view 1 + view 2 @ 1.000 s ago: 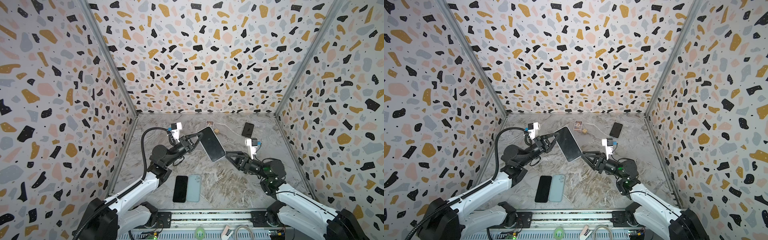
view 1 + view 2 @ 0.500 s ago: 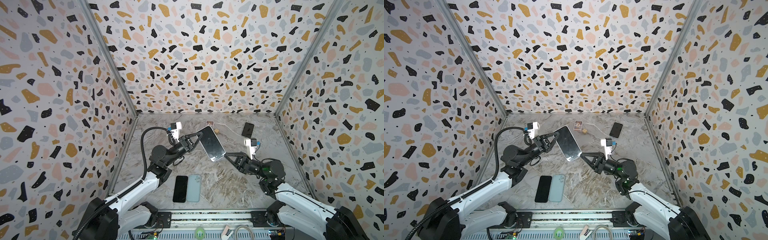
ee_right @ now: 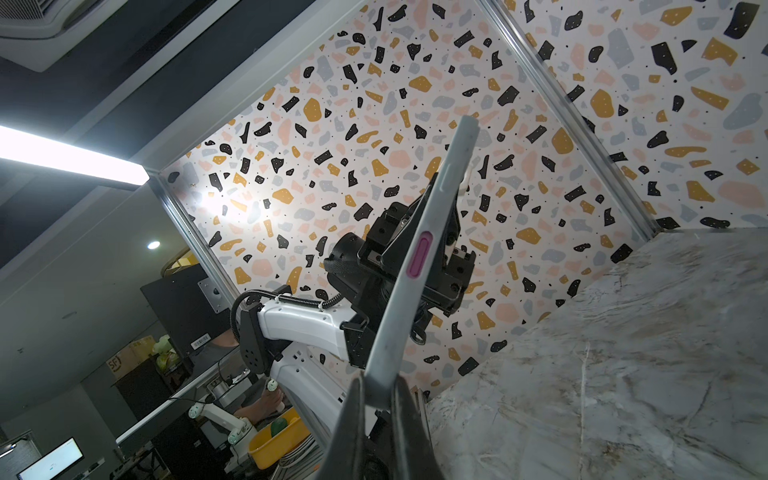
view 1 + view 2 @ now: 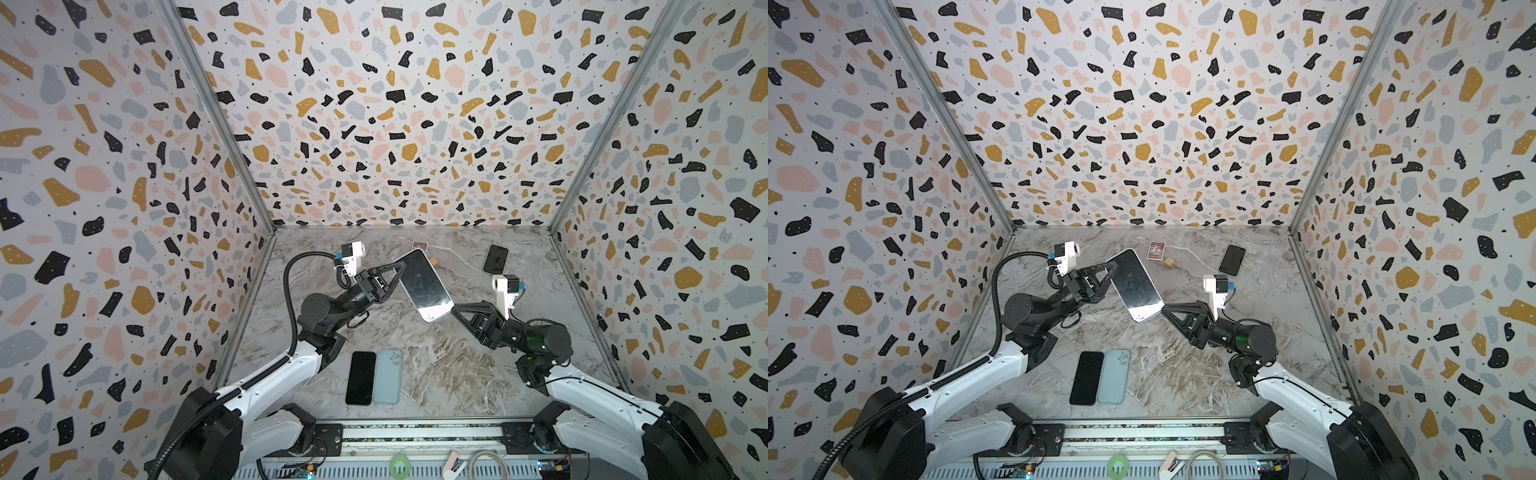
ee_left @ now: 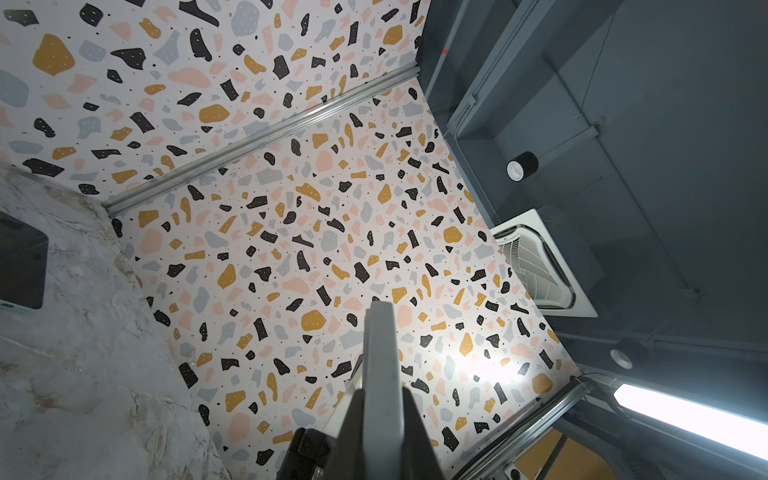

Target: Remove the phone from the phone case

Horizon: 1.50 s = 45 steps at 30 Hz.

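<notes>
The phone, dark screen up, sits inside a pale grey phone case and hangs tilted above the marble table. My left gripper is shut on its far upper end. My right gripper is shut on its near lower corner. In the left wrist view the case's grey edge rises from between the closed fingers of the left gripper. In the right wrist view the case edge with a pink side button runs from the right gripper up to the left gripper.
A bare black phone and a light blue case lie side by side near the table's front. A small black device, a card box and a small wooden block lie at the back. Patterned walls close three sides.
My right gripper has moved up to the cased phone's lower corner and closed on it. The left gripper keeps its grip, and the phone has barely shifted.
</notes>
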### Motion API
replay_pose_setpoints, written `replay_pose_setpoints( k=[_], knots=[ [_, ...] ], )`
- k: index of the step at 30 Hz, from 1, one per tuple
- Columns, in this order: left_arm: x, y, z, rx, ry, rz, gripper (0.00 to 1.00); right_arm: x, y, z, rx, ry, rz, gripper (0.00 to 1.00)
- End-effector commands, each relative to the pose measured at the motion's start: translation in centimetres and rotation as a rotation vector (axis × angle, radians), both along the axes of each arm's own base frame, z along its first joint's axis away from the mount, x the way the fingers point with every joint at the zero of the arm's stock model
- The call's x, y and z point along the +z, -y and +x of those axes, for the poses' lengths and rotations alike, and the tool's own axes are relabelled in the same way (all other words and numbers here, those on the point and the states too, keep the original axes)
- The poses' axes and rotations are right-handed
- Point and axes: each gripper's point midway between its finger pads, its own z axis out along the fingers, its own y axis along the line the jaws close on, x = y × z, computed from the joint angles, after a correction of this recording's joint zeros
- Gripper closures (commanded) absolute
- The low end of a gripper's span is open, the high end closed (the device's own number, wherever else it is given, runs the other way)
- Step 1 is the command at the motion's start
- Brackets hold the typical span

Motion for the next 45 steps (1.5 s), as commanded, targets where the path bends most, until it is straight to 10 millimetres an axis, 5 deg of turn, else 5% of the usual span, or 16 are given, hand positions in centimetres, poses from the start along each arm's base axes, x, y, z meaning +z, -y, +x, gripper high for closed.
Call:
replay_pose_setpoints(
  k=[1, 29, 45],
  knots=[
    [5.2, -1.3, -3.2, -0.066, 0.136, -0.147, 1.0, 1.0, 0.5, 0.1, -0.005, 0.053, 0.028, 0.95],
    [8.0, -1.8, -6.1, -0.147, 0.225, -0.218, 1.0, 0.0, 0.3, 2.7, 0.012, 0.011, 0.031, 0.94],
    [8.6, -1.7, -7.1, -0.19, 0.238, -0.239, 1.0, 1.0, 0.6, 1.7, 0.076, 0.086, 0.046, 0.92]
  ],
)
